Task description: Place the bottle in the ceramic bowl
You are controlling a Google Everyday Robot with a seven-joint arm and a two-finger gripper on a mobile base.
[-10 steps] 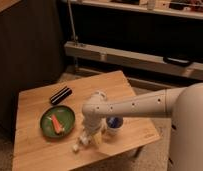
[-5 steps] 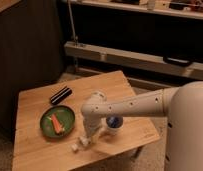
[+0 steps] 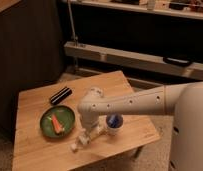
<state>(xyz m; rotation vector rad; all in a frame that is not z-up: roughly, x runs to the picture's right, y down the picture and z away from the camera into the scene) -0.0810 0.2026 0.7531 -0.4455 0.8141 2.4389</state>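
The bottle [image 3: 83,141] is small, slim and white. It lies on its side on the wooden table [image 3: 40,155], between the ceramic bowl and a white cup. The ceramic bowl [image 3: 69,116] is a shallow dark green dish to the bottle's upper left, with an orange carrot-like piece [image 3: 56,123] in it. My gripper [image 3: 90,132] hangs down from the white arm's wrist and is right over the bottle's right part, hiding it. The bottle is outside the bowl, close to its right rim.
A black oblong case [image 3: 60,95] lies behind the bowl. A white cup with a blue thing [image 3: 113,124] stands just right of the gripper. The table's front edge is close below the bottle. A dark shelf unit and metal rail stand behind the table.
The gripper and the bottle have hardly moved. The bowl, case and cup have not moved.
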